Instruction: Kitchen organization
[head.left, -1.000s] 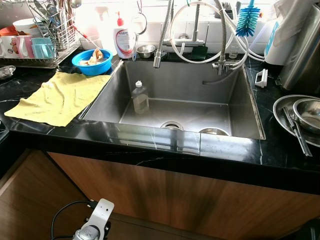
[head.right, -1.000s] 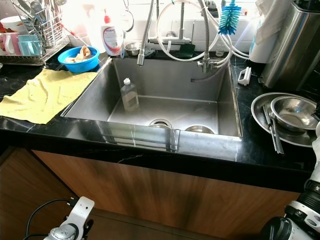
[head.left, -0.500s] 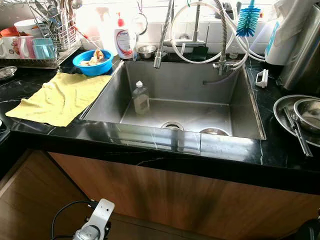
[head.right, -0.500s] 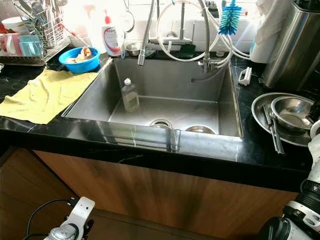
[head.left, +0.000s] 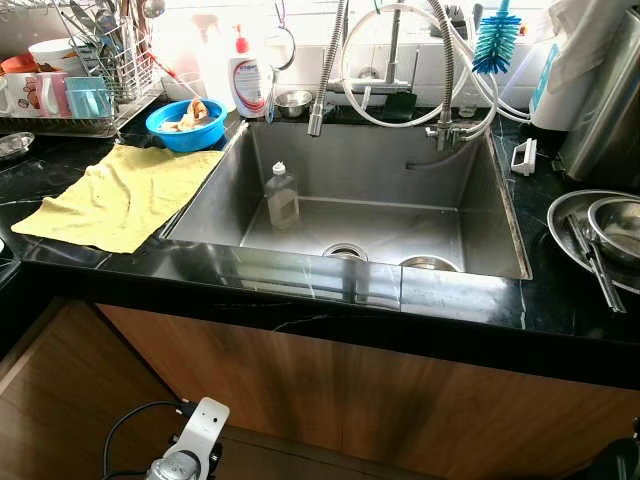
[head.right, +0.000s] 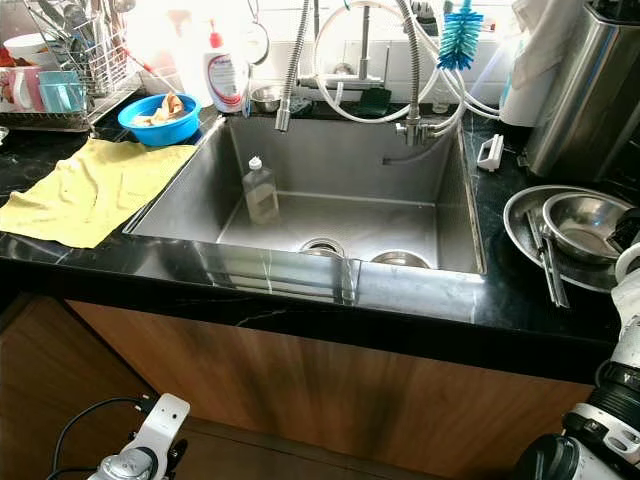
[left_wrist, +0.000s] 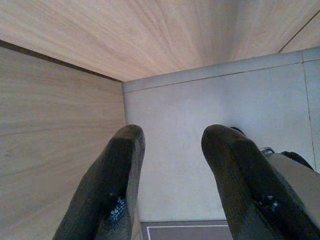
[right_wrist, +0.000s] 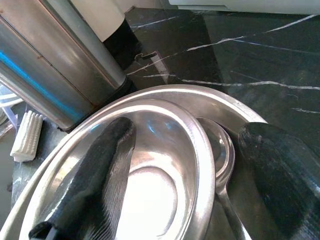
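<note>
1. Yellow cloth (head.left: 120, 192) lies flat on the black counter (head.left: 560, 300) at my far left, with a blue bowl (head.left: 184, 122) of scraps just behind it and a dish rack (head.left: 90, 70) near the wall.
2. My left claw (left_wrist: 172, 170) hangs low by the wooden cabinet front, fingers apart, holding nothing.
3. The steel sink (head.left: 250, 270) sits in the middle; a small clear bottle (head.left: 281, 194) stands upright inside it, on its left half.
4. At my right, on the counter, a steel bowl (right_wrist: 150, 180) rests inside a wider steel plate (right_wrist: 235, 107), with a ladle or spoon (right_wrist: 220, 160) lying between the bowl's wall and the plate.
5. I judge the bowl to be light, rigid and slick, likely to skid or ring against the plate. The rim is the place to grip: one finger inside, one outside.
6. My right claw (right_wrist: 190, 185) is spread wide at that bowl. One finger (right_wrist: 100, 180) lies over the bowl's inside, the other (right_wrist: 280, 175) stands outside past the spoon. Whether either touches metal I cannot tell; nothing is clamped yet.
</note>
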